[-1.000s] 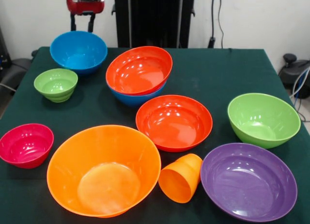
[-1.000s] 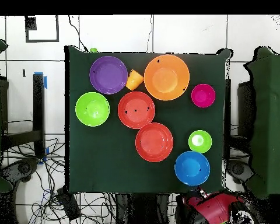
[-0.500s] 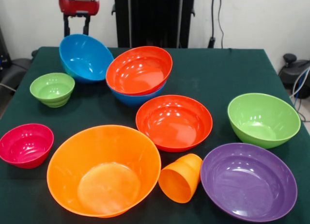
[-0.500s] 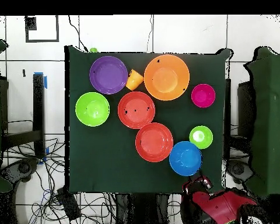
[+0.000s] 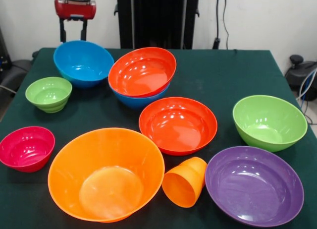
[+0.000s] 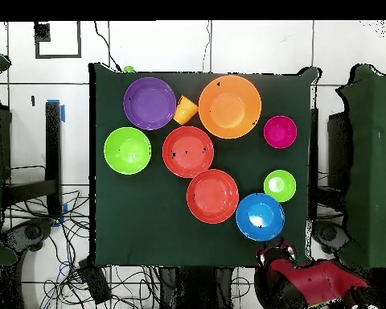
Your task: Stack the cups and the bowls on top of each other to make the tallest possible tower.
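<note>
My gripper (image 5: 73,34) hangs open at the table's far left corner, its two black fingers just behind the rim of a blue bowl (image 5: 83,63), with nothing between them. The only stack is a red-orange bowl (image 5: 142,71) nested in a second blue bowl (image 5: 138,100). Another red-orange bowl (image 5: 178,125) stands in front of it. The orange cup (image 5: 184,181) lies on its side between the large orange bowl (image 5: 106,173) and the purple bowl (image 5: 254,184). From overhead, the gripper (image 6: 275,249) is at the table edge beside the blue bowl (image 6: 260,217).
A small green bowl (image 5: 48,93) sits left of the blue bowl, almost touching it. A magenta bowl (image 5: 26,147) is at the near left, and a large green bowl (image 5: 269,122) at the right. Cables lie on the floor around the table.
The gripper moved left in the front view. The blue bowl tipped, slid forward and is still tilted. The small green bowl was nudged left and toward the camera.
</note>
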